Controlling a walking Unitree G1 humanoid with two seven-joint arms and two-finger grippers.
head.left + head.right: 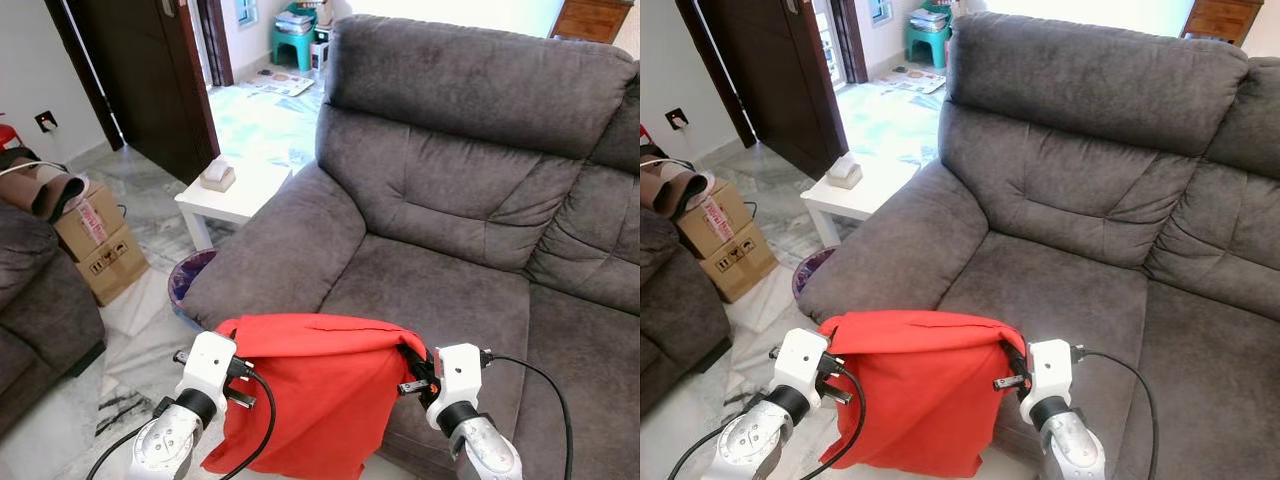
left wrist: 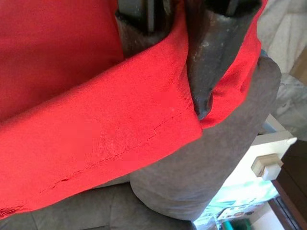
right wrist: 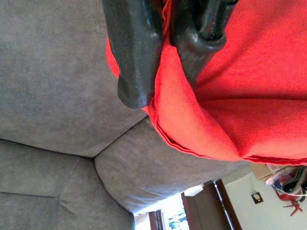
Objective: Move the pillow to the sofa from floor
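Two hands, our left hand (image 1: pixel 236 378) and right hand (image 1: pixel 415 372), clench the red pillow (image 1: pixel 310 400) by its top corners at the sofa's (image 1: pixel 450 290) front edge; soft, light, it sags.

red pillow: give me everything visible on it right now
The red pillow looks like plain woven cloth with a stitched hem, limp and folded, more cover than stuffed cushion. It hangs off the floor, stretched between the two tools: the left tool pinches one top corner, the right tool the other, both shut on the fabric. Its top edge sags slightly; the body drapes down before the grey sofa seat's front edge, by the armrest. Whether it touches the sofa is unclear.
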